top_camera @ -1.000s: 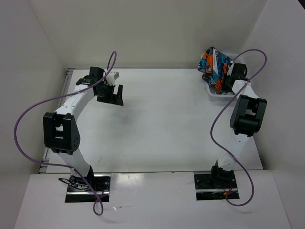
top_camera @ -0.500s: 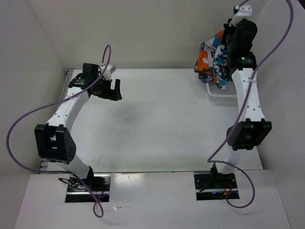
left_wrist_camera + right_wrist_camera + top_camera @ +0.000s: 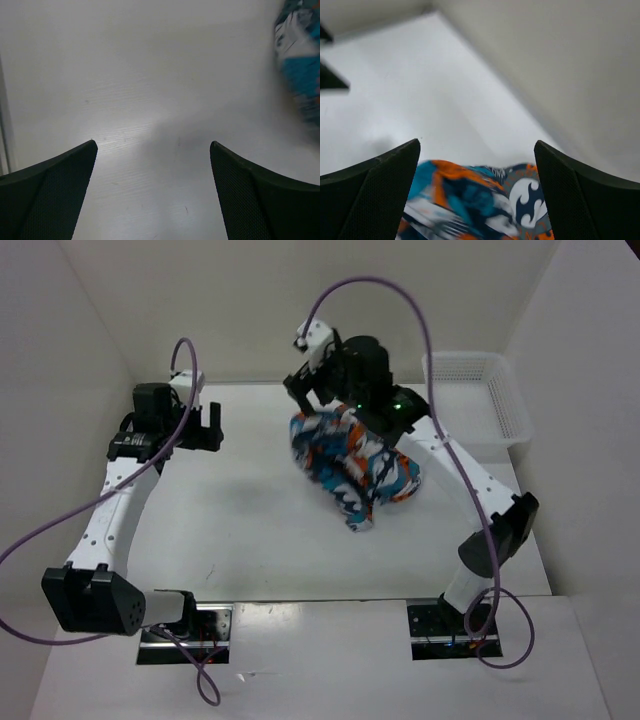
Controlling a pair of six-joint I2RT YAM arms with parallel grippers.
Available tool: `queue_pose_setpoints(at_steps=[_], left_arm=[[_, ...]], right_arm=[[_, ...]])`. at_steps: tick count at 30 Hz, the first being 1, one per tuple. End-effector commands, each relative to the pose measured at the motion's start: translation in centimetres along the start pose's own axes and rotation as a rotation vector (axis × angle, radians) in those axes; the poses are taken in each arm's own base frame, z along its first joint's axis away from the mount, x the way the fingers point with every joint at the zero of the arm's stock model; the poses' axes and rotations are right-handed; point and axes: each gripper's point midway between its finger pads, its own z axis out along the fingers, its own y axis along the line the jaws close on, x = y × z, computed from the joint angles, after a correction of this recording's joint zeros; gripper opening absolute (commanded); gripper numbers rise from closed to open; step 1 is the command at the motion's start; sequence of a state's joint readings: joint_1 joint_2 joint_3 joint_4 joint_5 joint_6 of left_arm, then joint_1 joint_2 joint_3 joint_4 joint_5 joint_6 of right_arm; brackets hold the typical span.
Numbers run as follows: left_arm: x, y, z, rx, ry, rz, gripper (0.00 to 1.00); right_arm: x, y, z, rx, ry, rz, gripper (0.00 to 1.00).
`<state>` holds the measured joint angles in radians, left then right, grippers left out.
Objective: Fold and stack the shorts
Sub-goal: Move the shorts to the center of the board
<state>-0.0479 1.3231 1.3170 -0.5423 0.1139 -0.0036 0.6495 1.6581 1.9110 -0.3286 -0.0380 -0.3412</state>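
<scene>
The right gripper had swung the shorts from the basket to well left of it and sprung wide, apparently dropping them for folding. The left gripper stayed spread, empty.

The white tubular left arm and right arm have bulky black joint housings, and a purple cable loops along each. The left end effector and right end effector bear black wedge-shaped fingers with finely dotted faces. A green light glows just behind the right one.
</scene>
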Motion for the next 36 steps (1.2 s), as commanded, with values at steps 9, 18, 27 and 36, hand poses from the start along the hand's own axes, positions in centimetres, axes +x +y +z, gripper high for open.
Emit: queue_pose_setpoints(at_steps=[9, 18, 27, 36], left_arm=[[7.3, -0.7, -2.0, 0.040, 0.118, -0.038, 1.00], [12.0, -2.2, -1.5, 0.082, 0.208, -0.035, 1.00], [11.0, 4.5, -5.3, -0.154, -0.014, -0.127, 1.00], [11.6, 5.7, -7.7, -0.186, -0.093, -0.180, 1.00]], right_arm=[[13.0, 6.6, -2.7, -0.263, 0.328, -0.105, 0.85], [22.9, 17.8, -4.6, -0.491, 0.452, -0.402, 0.74], [26.5, 27.1, -2.9, -0.638, 0.480, -0.321, 0.80], [30.2, 29.9, -1.8, -0.687, 0.535, -0.361, 0.80]])
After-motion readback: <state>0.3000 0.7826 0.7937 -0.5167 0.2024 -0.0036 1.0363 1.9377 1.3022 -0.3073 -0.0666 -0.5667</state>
